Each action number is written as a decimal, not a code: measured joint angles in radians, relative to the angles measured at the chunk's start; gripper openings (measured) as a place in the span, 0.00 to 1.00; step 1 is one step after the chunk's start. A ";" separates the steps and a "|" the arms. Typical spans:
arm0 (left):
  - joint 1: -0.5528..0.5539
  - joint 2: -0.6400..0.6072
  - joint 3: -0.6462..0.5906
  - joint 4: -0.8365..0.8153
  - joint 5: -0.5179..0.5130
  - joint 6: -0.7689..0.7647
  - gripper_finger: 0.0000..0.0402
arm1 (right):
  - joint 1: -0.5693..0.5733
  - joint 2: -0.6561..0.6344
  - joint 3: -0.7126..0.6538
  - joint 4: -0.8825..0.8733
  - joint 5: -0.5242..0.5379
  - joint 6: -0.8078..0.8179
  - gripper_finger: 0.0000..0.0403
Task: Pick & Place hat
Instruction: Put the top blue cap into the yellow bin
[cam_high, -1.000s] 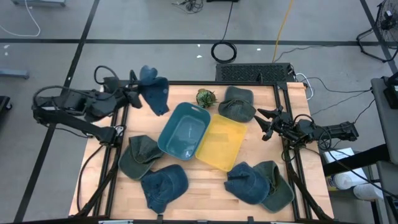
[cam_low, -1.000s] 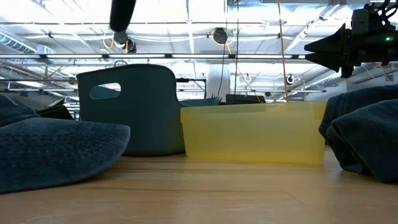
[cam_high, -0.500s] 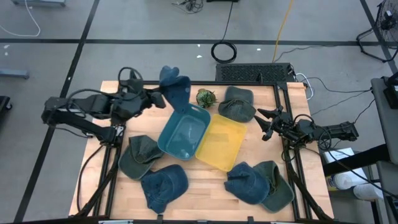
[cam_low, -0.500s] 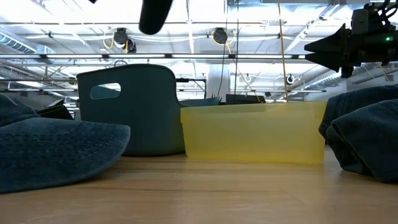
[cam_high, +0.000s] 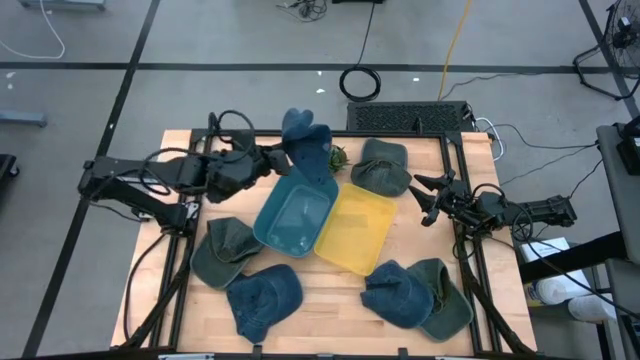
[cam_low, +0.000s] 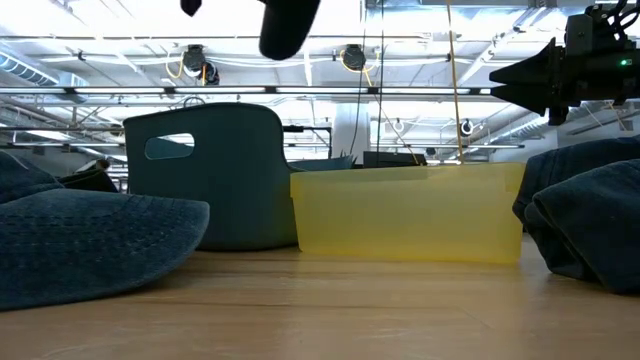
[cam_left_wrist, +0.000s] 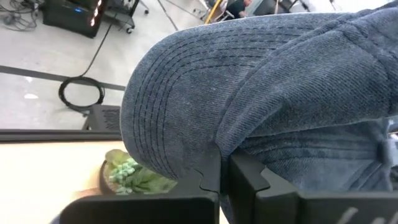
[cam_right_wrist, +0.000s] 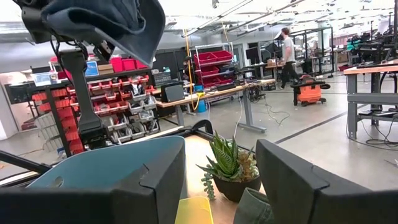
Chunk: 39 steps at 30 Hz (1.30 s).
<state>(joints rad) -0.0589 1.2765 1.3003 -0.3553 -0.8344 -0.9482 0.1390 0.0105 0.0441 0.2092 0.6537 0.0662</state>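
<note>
Above the teal bin, left gripper pinches a blue hat; right gripper waits, wide.

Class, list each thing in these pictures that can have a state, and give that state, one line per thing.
Left gripper: shut on the blue hat, above the teal bin's far end.
Blue hat: lifted, hanging from the gripper.
Right gripper: open, empty, at the table's right edge.
Teal bin: empty.
Yellow bin: empty.
</note>
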 joint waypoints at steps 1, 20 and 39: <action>0.001 0.010 0.000 0.024 0.001 0.000 0.02 | 0.000 0.000 0.000 0.000 0.000 0.000 0.46; 0.047 0.177 0.000 0.274 0.141 -0.089 0.02 | 0.000 0.000 0.000 -0.003 0.000 0.000 0.46; 0.046 0.245 0.001 0.327 0.209 -0.119 0.02 | 0.000 0.006 0.014 0.266 -0.211 0.131 0.47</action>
<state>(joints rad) -0.0132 1.5211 1.3010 -0.0281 -0.6253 -1.0675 0.1394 0.0161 0.0582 0.4748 0.4432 0.1974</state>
